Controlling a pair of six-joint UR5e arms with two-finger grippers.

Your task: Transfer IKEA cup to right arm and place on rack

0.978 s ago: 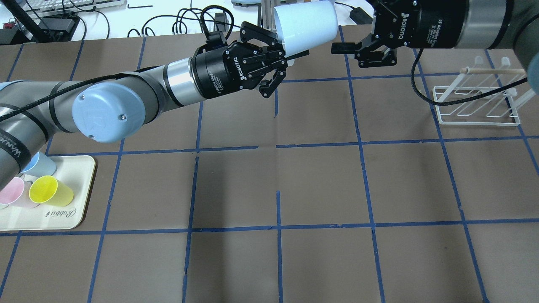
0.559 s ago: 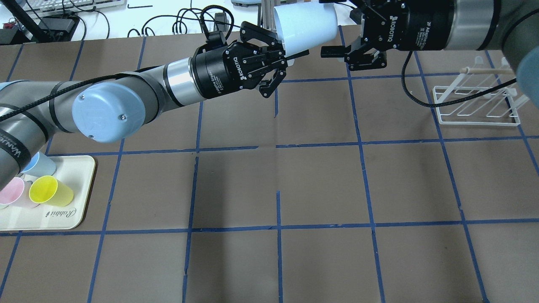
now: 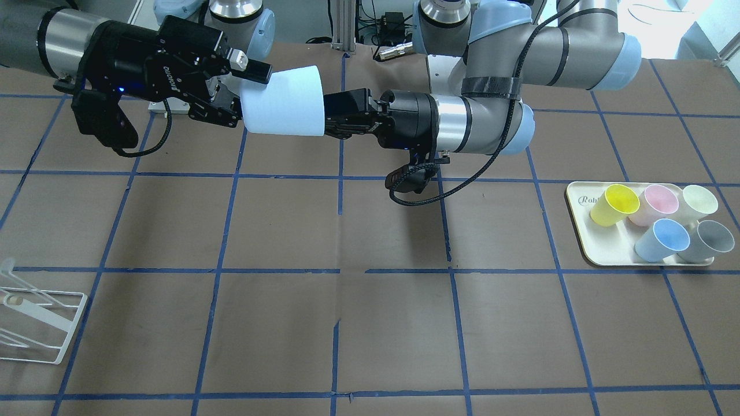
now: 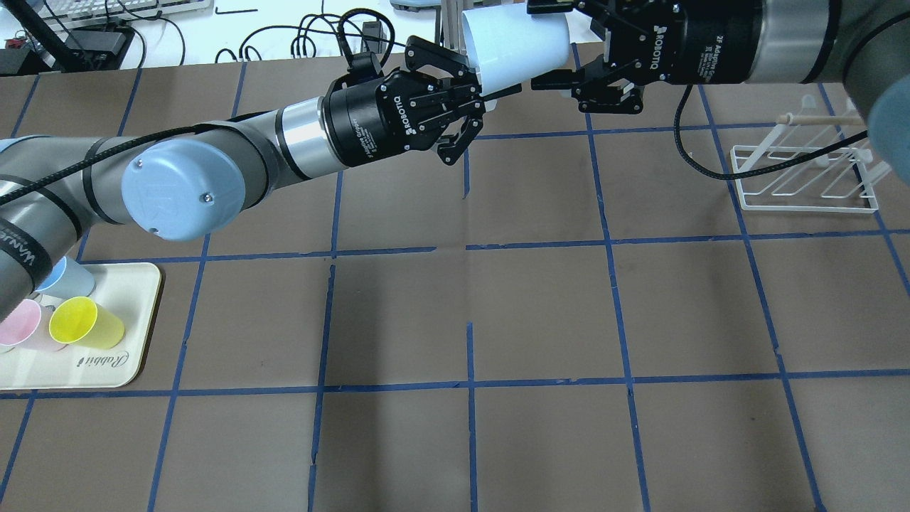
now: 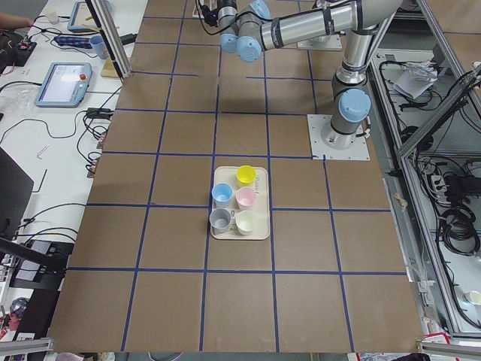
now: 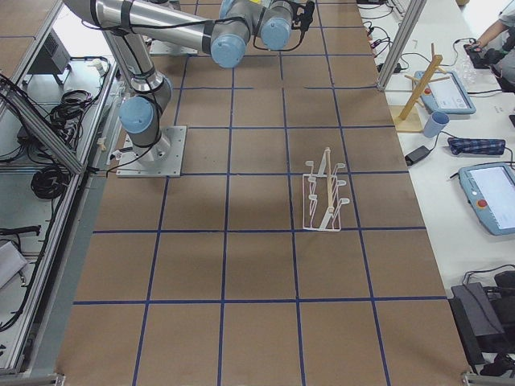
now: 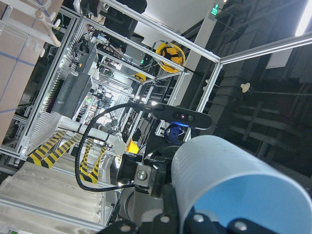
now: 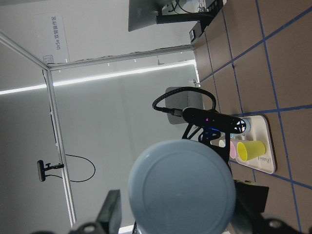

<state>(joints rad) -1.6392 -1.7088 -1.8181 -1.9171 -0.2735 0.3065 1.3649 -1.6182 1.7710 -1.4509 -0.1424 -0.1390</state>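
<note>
**Cup [image 3: 283, 101] in mid-air between both grippers, well apart from the rack [image 3: 34, 323].**

The left gripper [image 3: 328, 118] is clamped on the cup's rim edge. The cup lies level, high above the table [image 3: 370, 323], with its closed base pointing back toward the rack's side. The right gripper [image 3: 252, 95] has its jaws spread wide. One finger stands over the base end's upper edge and the other under its lower edge. Whether either pad touches the wall cannot be told. A wide stretch of table, several taped squares across, lies between the rack and the cup. The rack stands upright near the table's edge on the operators' side. The tray [image 3: 584, 245] with five cups sits farthest from the rack, beyond the left arm.
</note>
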